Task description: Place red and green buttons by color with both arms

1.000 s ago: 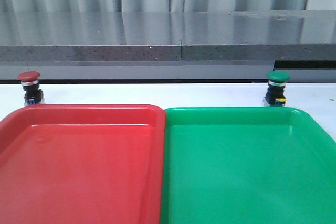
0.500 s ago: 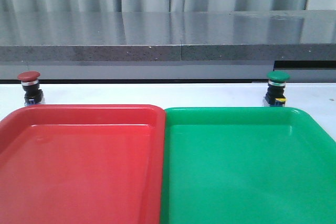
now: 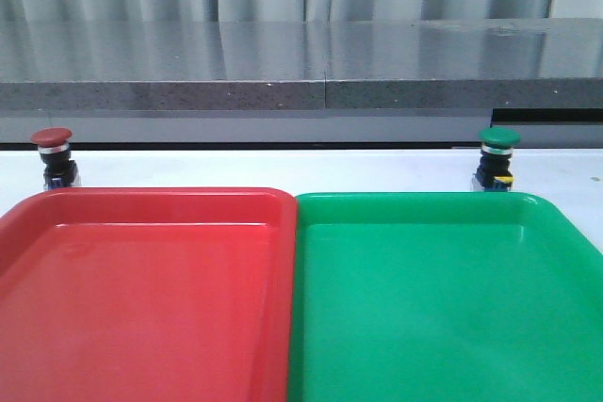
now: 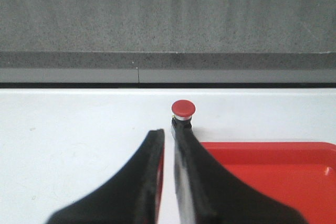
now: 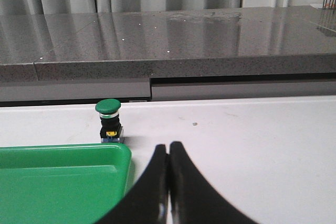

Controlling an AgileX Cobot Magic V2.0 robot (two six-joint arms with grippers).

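On the white counter (image 3: pixel 283 168): two trays, red tray (image 3: pixel 141 298) left, green tray (image 3: pixel 443 298) right, nothing in either. Two buttons, both unplaced: red button (image 3: pixel 53 153) just behind red tray, green button (image 3: pixel 497 157) just behind green. Left gripper (image 4: pixel 167 136) jaws nearly together, right gripper (image 5: pixel 168 148) jaws together; neither holds anything.

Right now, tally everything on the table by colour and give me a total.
Red: 2, the red button and the red tray.
Green: 2, the green button and the green tray.
Total: 4 things, both buttons standing on the white table behind their trays.
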